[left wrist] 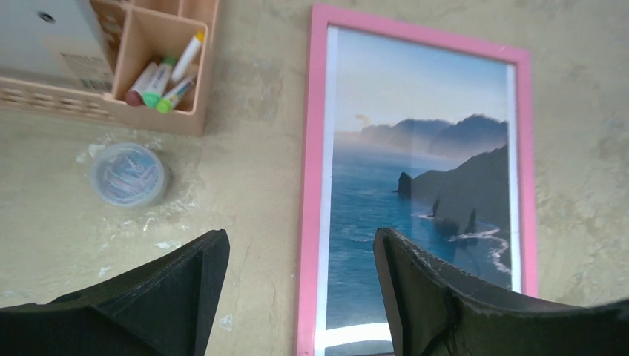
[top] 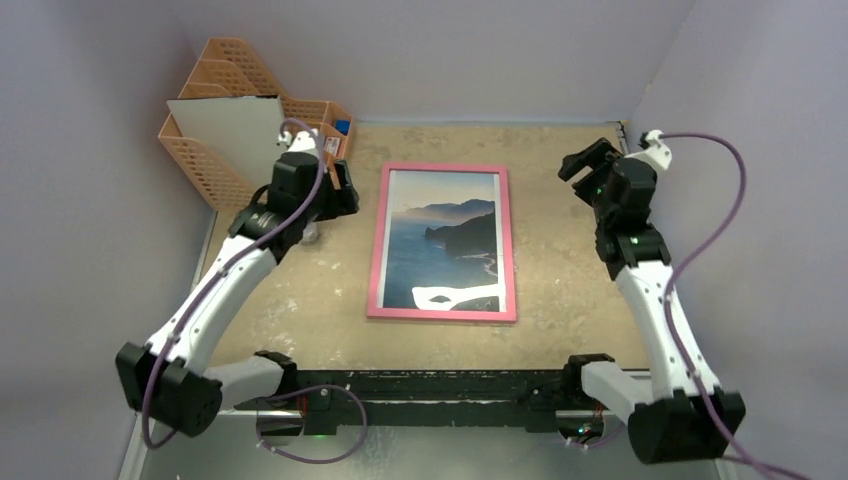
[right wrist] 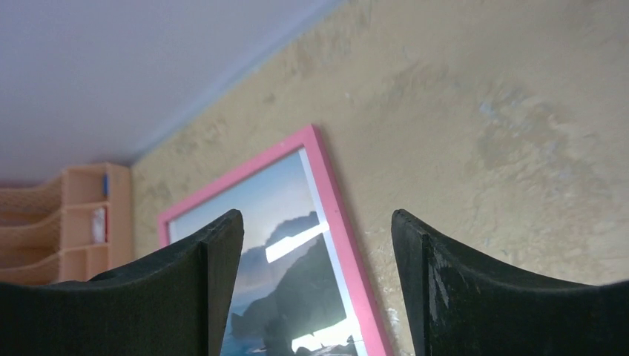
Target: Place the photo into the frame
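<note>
Pink frame [top: 377, 240], blue-and-dark photo [top: 445, 240], orange mesh rack [top: 198, 162].

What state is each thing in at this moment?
photo, inside the frame, picture side up.
frame, flat on the table, pink front up.
left gripper, jaws open, empty.
right gripper, jaws open, empty.
file rack, upright, holding a white board.
clip tub, upright on the table.

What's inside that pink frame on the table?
The photo of blue sea and dark mountains fills the frame. Whatever lies beneath the photo is covered and cannot be seen.
</note>
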`<state>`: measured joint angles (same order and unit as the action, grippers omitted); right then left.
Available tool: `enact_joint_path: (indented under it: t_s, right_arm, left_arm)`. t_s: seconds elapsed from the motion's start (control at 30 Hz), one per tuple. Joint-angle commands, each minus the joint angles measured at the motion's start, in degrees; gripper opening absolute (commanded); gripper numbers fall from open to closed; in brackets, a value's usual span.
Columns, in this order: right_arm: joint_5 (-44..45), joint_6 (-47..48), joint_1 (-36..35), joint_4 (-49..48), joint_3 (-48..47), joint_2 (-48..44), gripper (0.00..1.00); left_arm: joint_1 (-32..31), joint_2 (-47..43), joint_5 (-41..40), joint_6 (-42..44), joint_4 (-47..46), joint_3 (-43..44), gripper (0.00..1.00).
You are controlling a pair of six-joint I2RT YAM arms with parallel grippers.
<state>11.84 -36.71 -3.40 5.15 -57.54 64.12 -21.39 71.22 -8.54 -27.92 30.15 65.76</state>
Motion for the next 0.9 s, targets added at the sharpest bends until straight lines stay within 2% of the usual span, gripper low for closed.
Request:
enact_joint_path:
  t_s: [0.0,0.1,0.17,0.47,0.87]
  right_arm:
    - [5.42,2.15,-0.03,9.03,-0.53,-9.12,0.83]
    - [5.12,4.12,-0.03,13.28,-2.46,-14.65,0.98]
    - [5.72,4.27,-0.03,17.41,-5.49,-18.06,0.99]
    - [14.88,5.12,-0.02,30.47,-19.66,-26.38,0.99]
    - [16.72,4.7,0.06,32.93,-25.77,-32.27,0.99]
  left_arm:
    - [-0.08,-9.16,-4.32,1.69,2.67,0.84,0.75]
    - [-0.11,-15.38,-3.19,3.22,4.12,1.36,0.76]
    - [-0.13,-19.06,-3.59,2.89,6.61,3.1,0.8]
    - [-0.07,-30.66,-8.53,2.44,17.76,11.0,0.85]
    - [-0.06,-34.92,-9.14,1.38,26.43,17.1,0.92]
